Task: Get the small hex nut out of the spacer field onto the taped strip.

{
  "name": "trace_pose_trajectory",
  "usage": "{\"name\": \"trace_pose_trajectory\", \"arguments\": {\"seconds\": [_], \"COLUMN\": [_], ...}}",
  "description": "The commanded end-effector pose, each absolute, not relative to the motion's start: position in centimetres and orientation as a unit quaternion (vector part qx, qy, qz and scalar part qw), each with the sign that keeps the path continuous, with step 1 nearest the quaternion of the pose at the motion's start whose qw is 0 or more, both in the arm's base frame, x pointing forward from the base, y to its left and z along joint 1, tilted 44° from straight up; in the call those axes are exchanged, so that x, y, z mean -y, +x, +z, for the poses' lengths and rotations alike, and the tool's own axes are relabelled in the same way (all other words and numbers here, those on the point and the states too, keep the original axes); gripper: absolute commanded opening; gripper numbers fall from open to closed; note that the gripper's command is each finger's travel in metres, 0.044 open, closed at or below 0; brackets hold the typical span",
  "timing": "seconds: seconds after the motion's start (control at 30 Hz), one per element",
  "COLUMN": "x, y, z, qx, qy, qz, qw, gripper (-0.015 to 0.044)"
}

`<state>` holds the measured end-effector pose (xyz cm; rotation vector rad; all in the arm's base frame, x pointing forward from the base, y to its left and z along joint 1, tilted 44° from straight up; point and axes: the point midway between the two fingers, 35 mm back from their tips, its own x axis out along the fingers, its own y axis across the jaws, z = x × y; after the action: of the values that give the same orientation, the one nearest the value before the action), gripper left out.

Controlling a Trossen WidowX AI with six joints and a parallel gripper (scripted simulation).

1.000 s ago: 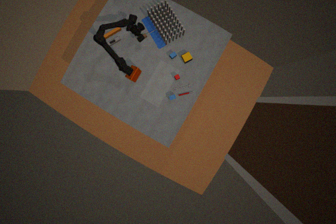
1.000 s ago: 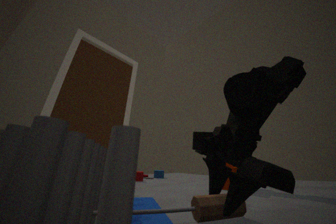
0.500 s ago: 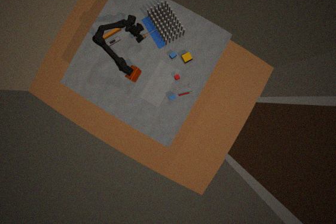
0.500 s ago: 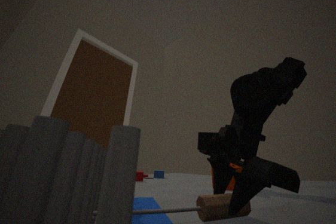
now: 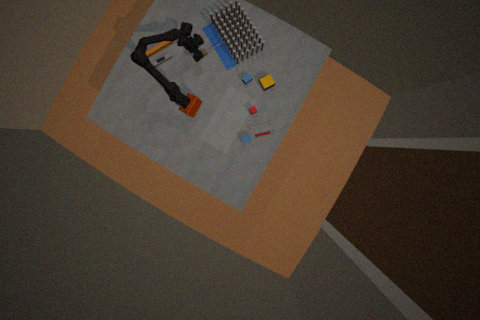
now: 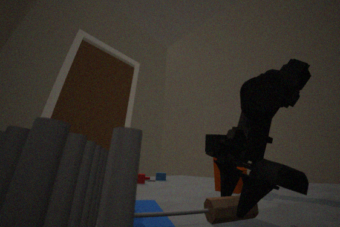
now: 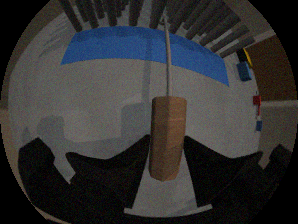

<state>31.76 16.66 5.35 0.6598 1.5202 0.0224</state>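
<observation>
My gripper point(image 5: 201, 50) point(image 6: 233, 206) point(image 7: 166, 139) is shut on the wooden handle point(image 6: 213, 213) point(image 7: 169, 117) of a tool with a thin metal rod point(image 5: 215, 46) point(image 6: 172, 213) point(image 7: 168, 65). The rod crosses above the blue taped strip point(image 5: 225, 58) point(image 6: 148, 206) point(image 7: 107, 46), and its far end reaches the front edge of the standing metal spacers point(image 5: 237, 32) point(image 6: 121, 168) point(image 7: 135, 12). In the wrist view the rod's end is among the front spacers; a small shape there is too dim to tell as hook or nut. I cannot make out the hex nut in any view. The spacers look upright.
A blue block point(image 5: 247, 78) point(image 7: 244, 71) and a yellow block point(image 5: 267, 81) lie beside the field. Farther off are a red cube point(image 5: 253, 110) point(image 6: 141, 178), another blue block point(image 5: 246, 138) point(image 6: 161, 177), a red-handled tool point(image 5: 262, 134) and a thin wire-like tool point(image 5: 260, 125).
</observation>
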Motion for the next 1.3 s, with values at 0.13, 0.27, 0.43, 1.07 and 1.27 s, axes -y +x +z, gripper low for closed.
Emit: {"name": "trace_pose_trajectory", "arguments": {"seconds": [0.13, 0.27, 0.43, 1.07, 1.27], "x": [-16.7, -16.8, -16.9, -17.2, -17.3], "y": [31.2, 31.0, 30.7, 29.4, 29.1], "z": [5.5, 5.6, 5.7, 6.2, 6.3], "qx": [-0.675, -0.675, -0.675, -0.675, -0.675], "qy": [0.294, 0.294, 0.294, 0.294, 0.294], "qz": [0.006, 0.006, 0.006, 0.006, 0.006], "qw": [0.677, 0.677, 0.677, 0.677, 0.677], "gripper": [0.0, 0.0, 0.0, 0.0, 0.0]}}
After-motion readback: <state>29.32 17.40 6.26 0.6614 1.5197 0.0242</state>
